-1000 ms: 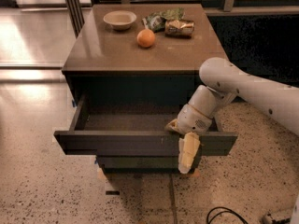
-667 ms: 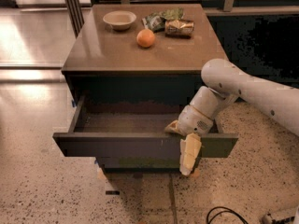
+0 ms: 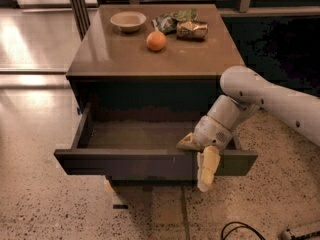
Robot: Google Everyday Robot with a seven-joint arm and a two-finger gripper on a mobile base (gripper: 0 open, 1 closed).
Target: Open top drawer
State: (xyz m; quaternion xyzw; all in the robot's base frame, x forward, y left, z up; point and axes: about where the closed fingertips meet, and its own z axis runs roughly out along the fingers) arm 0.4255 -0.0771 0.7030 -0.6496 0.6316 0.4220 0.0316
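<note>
Dim, floor (image 3: pixel 35 39) glare, claw (image 3: pixel 198 157) at top drawer (image 3: pixel 120 163)

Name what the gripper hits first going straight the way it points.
The gripper points down at the front of the top drawer; it would probably hit that front first, depth being unclear.

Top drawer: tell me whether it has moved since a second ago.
Yes. The top drawer has slid slightly further out, toward the camera, judged against the fixed cabinet top. The gripper sits on its front panel, right of middle.

Pale bowl (image 3: pixel 128 20), orange (image 3: pixel 156 40), crumpled wrapper (image 3: pixel 169 20), can (image 3: pixel 193 29) — on cabinet top (image 3: pixel 107 56)
</note>
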